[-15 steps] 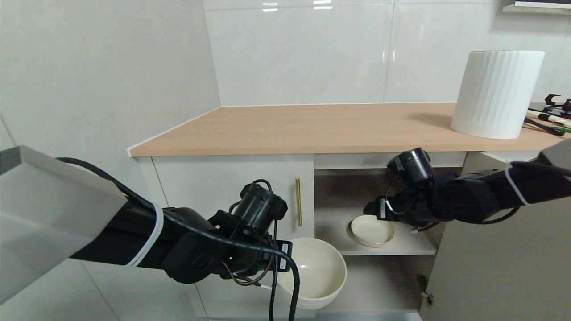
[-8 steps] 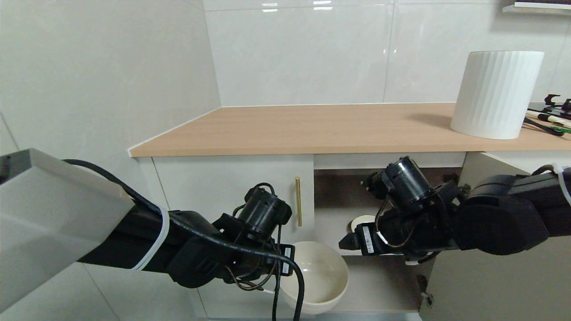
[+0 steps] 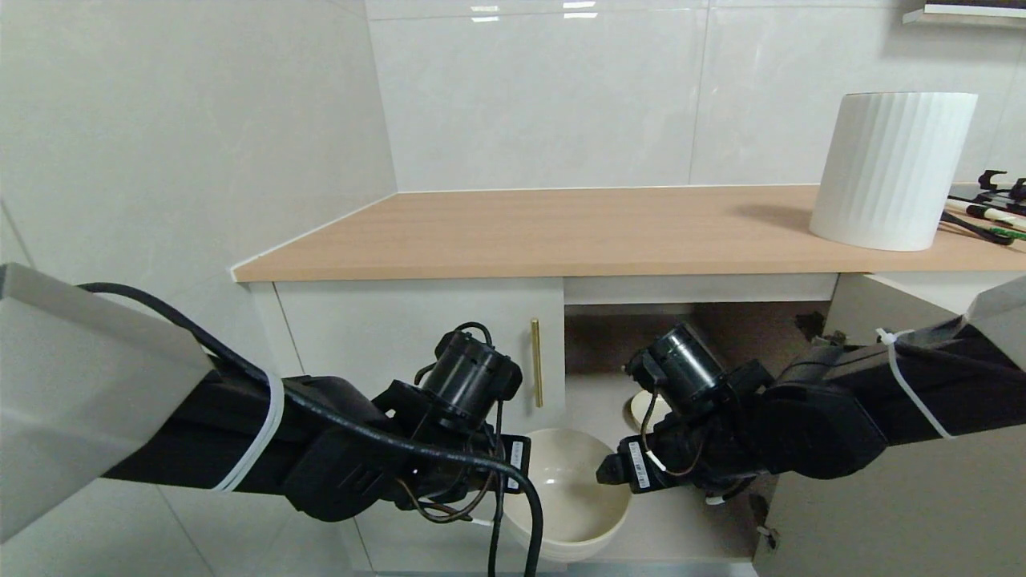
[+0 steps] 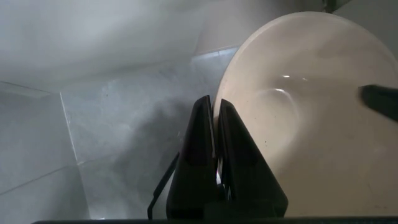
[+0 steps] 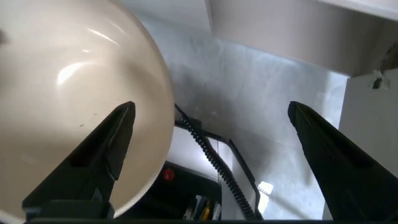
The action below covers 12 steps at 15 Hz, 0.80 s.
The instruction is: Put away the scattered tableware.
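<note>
The surface of light wood runs from left to right, and at its far right stands a white ribbed container. Under it is the cabinet, closed on the left and open on the right, with a shelf inside.

The large bowl hangs in the air in front of the open side, low and near. The left end effector is pressed together on its left rim, one finger inside and one outside. The small dish lies on the shelf, half hidden behind the right arm.

One second ago the right end effector was deep in the cabinet at the small dish. It has now come out and down, and it is spread wide just beside the right rim of the large bowl, with nothing in it. The bowl itself has almost not moved.

I judge that the small dish is put away, and that the large bowl is the next thing, maybe to be taken by the right arm.
</note>
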{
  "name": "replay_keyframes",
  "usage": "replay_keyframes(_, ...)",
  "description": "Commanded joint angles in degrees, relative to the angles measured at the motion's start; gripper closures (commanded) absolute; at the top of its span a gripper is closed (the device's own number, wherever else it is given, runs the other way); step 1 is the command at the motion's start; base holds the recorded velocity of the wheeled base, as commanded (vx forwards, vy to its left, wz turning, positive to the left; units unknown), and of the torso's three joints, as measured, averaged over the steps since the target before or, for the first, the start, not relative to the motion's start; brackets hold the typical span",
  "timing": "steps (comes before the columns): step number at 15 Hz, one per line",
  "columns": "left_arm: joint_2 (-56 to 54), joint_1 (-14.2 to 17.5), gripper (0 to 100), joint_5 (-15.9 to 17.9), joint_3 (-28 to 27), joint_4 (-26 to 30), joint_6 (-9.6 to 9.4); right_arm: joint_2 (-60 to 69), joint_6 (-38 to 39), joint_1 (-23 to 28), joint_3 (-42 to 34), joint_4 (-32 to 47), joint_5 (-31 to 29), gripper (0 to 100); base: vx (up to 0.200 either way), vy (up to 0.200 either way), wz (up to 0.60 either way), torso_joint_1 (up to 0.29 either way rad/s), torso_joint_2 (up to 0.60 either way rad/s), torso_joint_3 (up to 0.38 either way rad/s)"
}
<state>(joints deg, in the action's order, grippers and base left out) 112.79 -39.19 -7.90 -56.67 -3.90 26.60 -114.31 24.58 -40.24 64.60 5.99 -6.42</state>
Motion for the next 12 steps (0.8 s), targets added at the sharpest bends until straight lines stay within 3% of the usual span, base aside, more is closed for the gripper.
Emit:
replay_keyframes(1, -0.11, -0.09, 100, -0.01, -0.02, -0.05, 0.03, -1.7, 0.03, -0.01, 0.27, -0.01, -0.08, 100, 0.0, 0.0, 0.0, 0.0, 0.0, 0.0)
replay_keyframes(12, 0.5, -0.01, 100, -0.01, -0.02, 0.03, 0.03, -1.44, -0.05, -0.54, 0.0, 0.08, -0.43, 100, 0.0, 0.0, 0.0, 0.0, 0.0, 0.0)
